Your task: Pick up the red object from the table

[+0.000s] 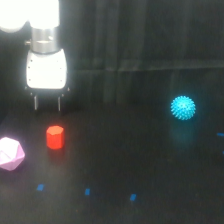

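The red object [55,137] is a small red-orange faceted block resting on the black table [130,165] at the exterior view's left. My gripper [47,103] hangs directly above and slightly behind it, its white body overexposed, two thin dark fingers [35,101] pointing down and spread apart with nothing between them. A clear gap separates the fingertips from the block's top.
A pink polyhedron [10,153] lies at the left edge, close to the red block. A spiky cyan ball [183,108] sits far to the right. Small blue marks [87,191] dot the table's near part. A dark curtain hangs behind.
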Tool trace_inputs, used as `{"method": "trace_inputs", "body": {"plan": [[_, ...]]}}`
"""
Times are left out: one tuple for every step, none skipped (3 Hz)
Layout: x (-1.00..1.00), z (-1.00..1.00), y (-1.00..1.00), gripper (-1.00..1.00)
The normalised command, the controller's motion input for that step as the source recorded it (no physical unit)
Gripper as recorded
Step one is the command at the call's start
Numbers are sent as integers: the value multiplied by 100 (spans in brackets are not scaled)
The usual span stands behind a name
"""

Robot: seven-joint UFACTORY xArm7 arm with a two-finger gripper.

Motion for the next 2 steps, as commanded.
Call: {"method": "trace_inputs", "body": {"plan": [[-100,67,-6,65],[51,-100,-21,63]]}}
